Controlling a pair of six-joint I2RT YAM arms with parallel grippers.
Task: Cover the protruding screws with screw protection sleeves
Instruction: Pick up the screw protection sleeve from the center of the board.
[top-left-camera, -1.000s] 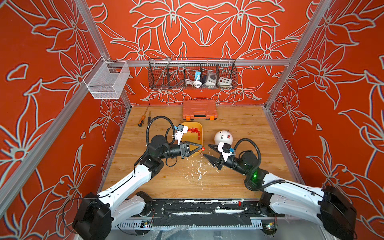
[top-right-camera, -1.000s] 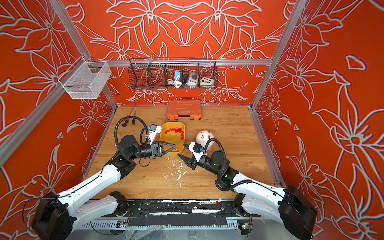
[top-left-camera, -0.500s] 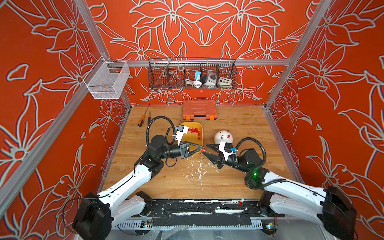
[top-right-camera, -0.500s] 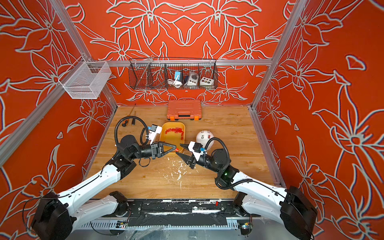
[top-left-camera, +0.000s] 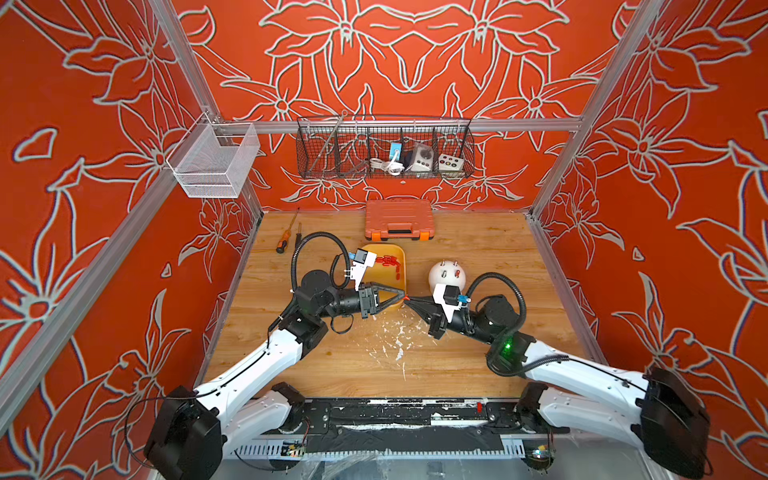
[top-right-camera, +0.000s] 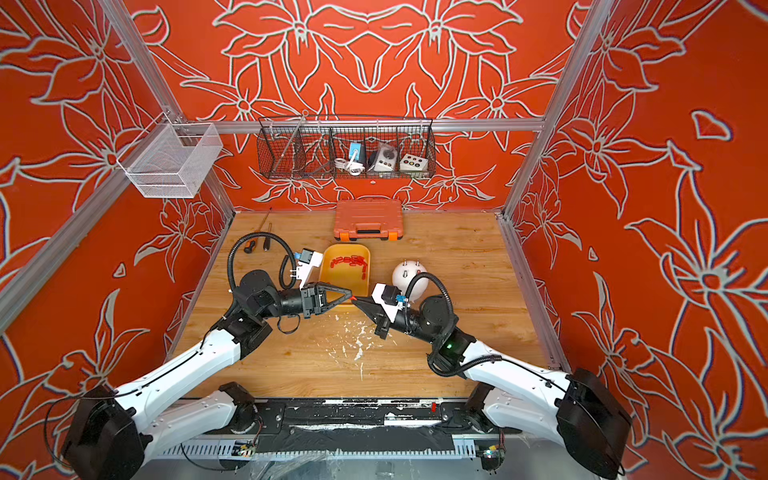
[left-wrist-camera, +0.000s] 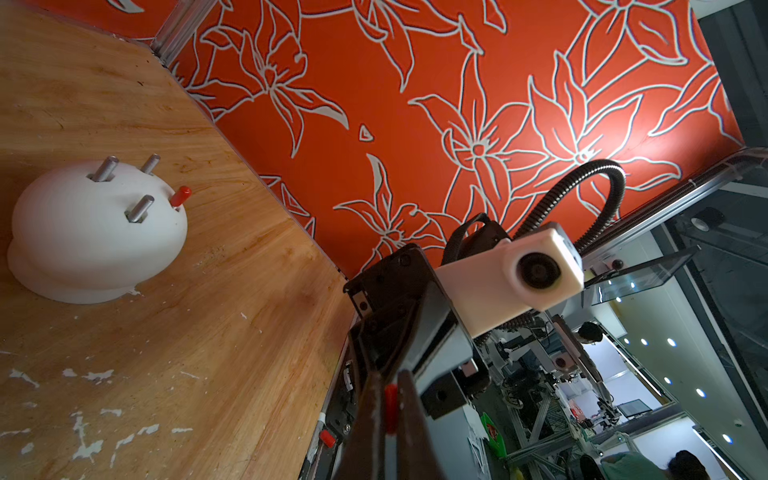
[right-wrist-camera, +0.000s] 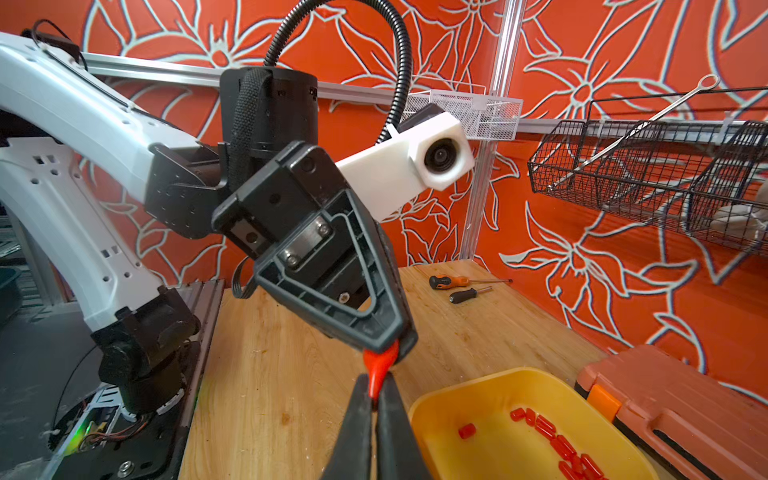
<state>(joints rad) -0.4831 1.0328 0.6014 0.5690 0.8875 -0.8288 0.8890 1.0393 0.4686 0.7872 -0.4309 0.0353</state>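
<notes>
Nearest us, above the scuffed table (top-left-camera: 374, 365), the left hand (top-left-camera: 400, 297) and the right hand (top-left-camera: 411, 301) meet tip to tip, with a single red sleeve (right-wrist-camera: 377, 371) bridging them. The left hand is clenched on its end of the sleeve and the right hand is pinched tight on the other end, so both grasp it together. We read this as a handover. The left arm works the supply side and the right arm sits closer to the target, and a 2-handed grip keeps so small a part from dropping during the pass. Just behind the fingertips sits the yellow tray (top-left-camera: 386, 282), with the loose sleeves (top-left-camera: 388, 262) gathered toward its far side, within the left arm's reach. To its right stands the white dome (top-left-camera: 446, 282) with its 4 screws (left-wrist-camera: 139, 208). 3 of them are bare and 1 wears a red cap (left-wrist-camera: 180, 196), so we judge the job roughly a quarter done. Farther back lie the closed orange case (top-left-camera: 399, 218) and 2 screwdrivers (top-left-camera: 284, 241). The wire basket (top-left-camera: 384, 147) hangs on the back wall, out of the way.
</notes>
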